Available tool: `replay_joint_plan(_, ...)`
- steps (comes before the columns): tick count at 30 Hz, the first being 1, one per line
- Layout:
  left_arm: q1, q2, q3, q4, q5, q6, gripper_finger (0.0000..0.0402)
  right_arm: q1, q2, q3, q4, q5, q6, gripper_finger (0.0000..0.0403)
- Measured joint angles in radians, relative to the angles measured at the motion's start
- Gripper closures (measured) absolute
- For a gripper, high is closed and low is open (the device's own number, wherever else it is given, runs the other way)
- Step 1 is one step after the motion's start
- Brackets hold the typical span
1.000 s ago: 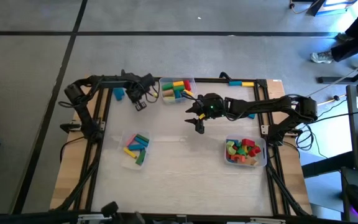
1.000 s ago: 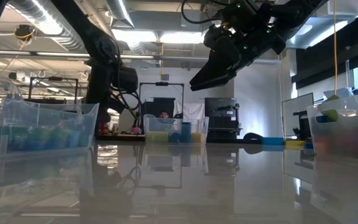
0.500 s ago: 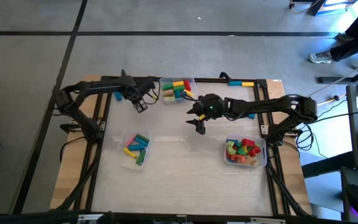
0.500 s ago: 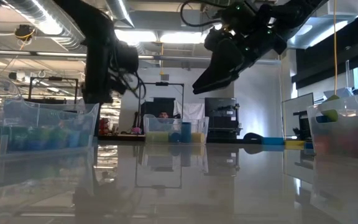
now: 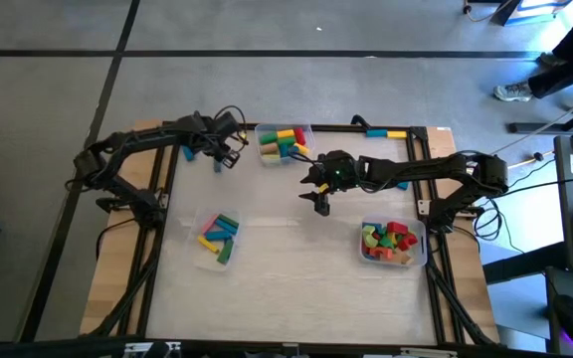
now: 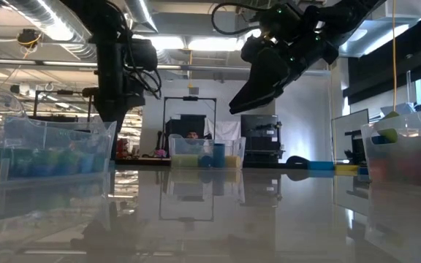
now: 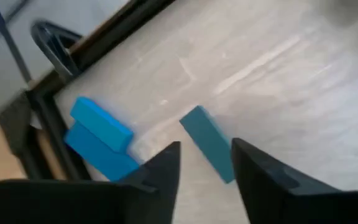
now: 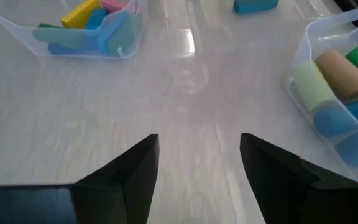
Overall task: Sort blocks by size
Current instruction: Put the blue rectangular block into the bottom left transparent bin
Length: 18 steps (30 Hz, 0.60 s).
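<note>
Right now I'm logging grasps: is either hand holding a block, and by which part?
Nothing is held. The left hand is open above a teal block on the table, not gripping it. The right hand is open over bare table.

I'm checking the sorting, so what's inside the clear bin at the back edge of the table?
The clear bin holds cylinder blocks lying on their sides, in yellow, green, red and tan. They are piled together, so anything beneath the top ones is hidden. Neither gripper reaches into it.
</note>
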<state>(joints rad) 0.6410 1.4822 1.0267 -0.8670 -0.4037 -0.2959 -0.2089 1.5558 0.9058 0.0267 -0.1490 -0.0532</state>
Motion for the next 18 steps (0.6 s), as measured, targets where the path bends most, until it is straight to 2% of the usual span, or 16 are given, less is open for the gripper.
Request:
replay_joint_plan(4, 0.020, 0.000, -0.006, 0.050, 0.033, -0.073, 0.0218, 0.000, 0.000, 0.000, -0.007, 0.000, 0.000, 0.0178)
replay_joint_plan(7, 0.020, -0.001, -0.044, 0.053, 0.035, -0.124, 0.0201, 0.000, 0.000, 0.000, -0.009, 0.000, 0.000, 0.0178)
replay_joint_plan(18, 0.053, -0.001, -0.204, 0.241, 0.035, -0.196, 0.0205, 0.000, 0.000, 0.000, 0.001, 0.000, 0.000, 0.0178)
